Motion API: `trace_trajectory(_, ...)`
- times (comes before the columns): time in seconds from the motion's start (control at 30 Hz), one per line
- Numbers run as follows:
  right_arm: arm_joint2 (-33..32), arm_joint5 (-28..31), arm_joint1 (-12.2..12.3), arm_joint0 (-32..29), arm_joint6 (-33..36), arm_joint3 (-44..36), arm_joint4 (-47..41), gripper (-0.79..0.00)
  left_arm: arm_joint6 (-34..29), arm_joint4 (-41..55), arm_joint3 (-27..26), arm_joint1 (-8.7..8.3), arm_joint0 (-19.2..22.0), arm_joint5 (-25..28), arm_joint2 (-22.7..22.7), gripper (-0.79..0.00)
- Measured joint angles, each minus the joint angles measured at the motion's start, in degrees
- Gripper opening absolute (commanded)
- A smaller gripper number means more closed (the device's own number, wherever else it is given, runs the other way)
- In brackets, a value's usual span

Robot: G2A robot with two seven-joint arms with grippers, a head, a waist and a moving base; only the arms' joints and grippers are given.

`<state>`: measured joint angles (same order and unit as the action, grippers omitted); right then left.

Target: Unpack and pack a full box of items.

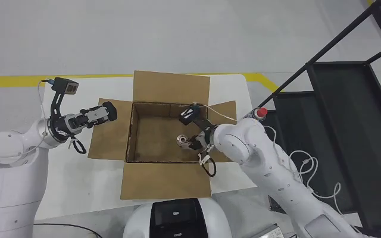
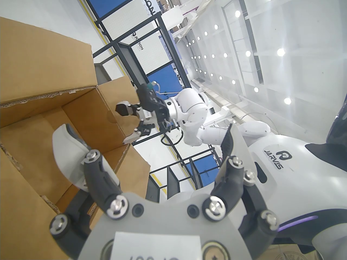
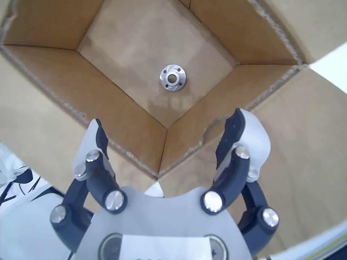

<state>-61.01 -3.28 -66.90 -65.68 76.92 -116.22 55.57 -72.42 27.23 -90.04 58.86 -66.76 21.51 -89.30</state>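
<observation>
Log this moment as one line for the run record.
box: open | metal flange: flat on box floor | right gripper: open, above box interior | left gripper: open, beside box opening

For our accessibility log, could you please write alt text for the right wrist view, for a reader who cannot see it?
A round metal flange with a centre hole and smaller holes around it lies on the floor of an open cardboard box. The right hand hangs above the box, open and empty.
</observation>
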Motion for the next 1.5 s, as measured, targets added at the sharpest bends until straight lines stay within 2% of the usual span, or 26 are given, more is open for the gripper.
trace_trajectory(0.13, -8.66, 1.73, 1.34, -5.56, 1.65, -8.53, -3.35, 0.000, 0.00, 0.00, 0.00, 0.00, 0.00, 0.00, 0.00, 0.000)
trace_trajectory(0.27, -17.18, 2.79, 2.25, -9.42, 2.36, -12.21, -7.40, 0.000, 0.00, 0.00, 0.00, 0.00, 0.00, 0.00, 0.00, 0.000)
trace_trajectory(0.47, -30.54, 3.21, 3.24, -15.61, -0.26, -12.40, -10.81, 0.000, 0.00, 0.00, 0.00, 0.00, 0.00, 0.00, 0.00, 0.000)
trace_trajectory(0.73, -40.12, 4.42, 3.88, -24.40, -3.01, -9.32, -12.33, 0.000, 0.00, 0.00, 0.00, 0.00, 0.00, 0.00, 0.00, 0.000)
trace_trajectory(0.93, -41.99, 4.90, 4.07, -28.82, -4.09, -5.46, -14.40, 0.000, 0.00, 0.00, 0.00, 0.00, 0.00, 0.00, 0.00, 0.000)
trace_trajectory(1.17, -41.13, 4.92, 4.29, -30.69, -5.33, 0.56, -14.78, 0.000, 0.00, 0.00, 0.00, 0.00, 0.00, 0.00, 0.00, 0.000)
trace_trajectory(1.5, -33.89, 5.30, 4.32, -27.69, -9.61, 11.94, -10.38, 0.000, 0.00, 0.00, 0.00, 0.00, 0.00, 0.00, 0.00, 0.000)
